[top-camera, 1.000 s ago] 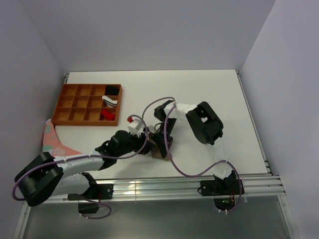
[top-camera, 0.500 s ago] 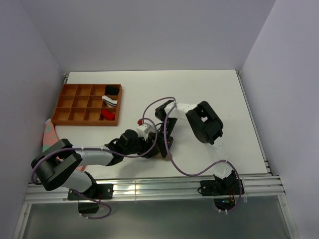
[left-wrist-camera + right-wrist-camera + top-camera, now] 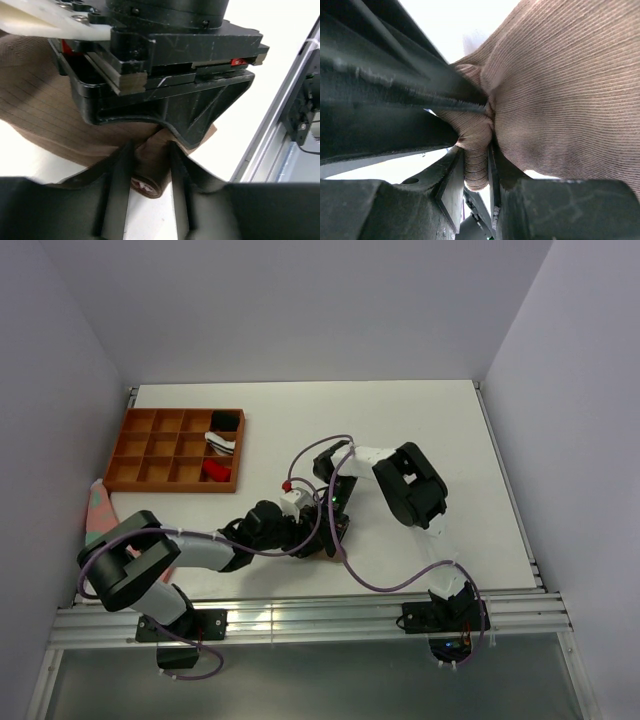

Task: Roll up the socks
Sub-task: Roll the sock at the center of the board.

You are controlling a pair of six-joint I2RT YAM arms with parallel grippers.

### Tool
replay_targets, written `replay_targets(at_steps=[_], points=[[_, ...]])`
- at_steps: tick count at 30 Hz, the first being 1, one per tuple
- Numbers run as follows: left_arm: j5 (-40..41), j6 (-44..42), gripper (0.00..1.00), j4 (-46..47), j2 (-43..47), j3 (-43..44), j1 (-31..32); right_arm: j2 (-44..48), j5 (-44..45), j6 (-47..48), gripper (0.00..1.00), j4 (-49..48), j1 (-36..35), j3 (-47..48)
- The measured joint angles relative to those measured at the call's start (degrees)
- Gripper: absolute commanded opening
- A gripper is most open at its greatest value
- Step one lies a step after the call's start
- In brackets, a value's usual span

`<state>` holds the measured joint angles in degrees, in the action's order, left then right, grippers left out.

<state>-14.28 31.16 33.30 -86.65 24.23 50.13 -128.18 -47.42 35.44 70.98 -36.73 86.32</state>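
Brown ribbed fabric fills both wrist views. It is the brown sock [image 3: 323, 551], lying on the white table [image 3: 440, 430] at about 6 o'clock from the table's middle, close to the near edge. Seen from above, it is almost wholly hidden beneath the two claws, which meet over it.

The left claw [image 3: 149, 175] reaches in from 8 o'clock. In its own camera, a narrow fold of the sock [image 3: 35, 105] stands between its two fingers [image 3: 117, 185] and the claw is still closing on it. A small rolled end of the sock sits low in the gap, toward 6 o'clock. The rest of the sock spreads away toward 10 o'clock, under the black body of the other claw.

The right claw [image 3: 476, 175] comes down from 1 o'clock. Its camera shows its fingers [image 3: 454, 187] pinching a thin pleat of the sock [image 3: 560, 90] tightly, with the bulk of the cloth bulging out toward 2 o'clock.

At 10 o'clock on the table sits a wooden tray [image 3: 140, 454] of small compartments. A pink sock [image 3: 97, 512] lies at 8 o'clock, by the left wall.
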Motion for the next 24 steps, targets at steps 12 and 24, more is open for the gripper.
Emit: replay_targets(at_steps=[12, 24], points=[[-0.8, 5.2, 0.00, 7.7, -1.6, -3.1, 0.2, -0.1, 0.5, -2.5, 0.28, -0.5, 0.0, 0.0], [1.2, 15.1, 0.00, 22.1, -8.1, -7.2, 0.1, 3.5, 2.6, -5.5, 0.44, -4.6, 1.7, -0.7]])
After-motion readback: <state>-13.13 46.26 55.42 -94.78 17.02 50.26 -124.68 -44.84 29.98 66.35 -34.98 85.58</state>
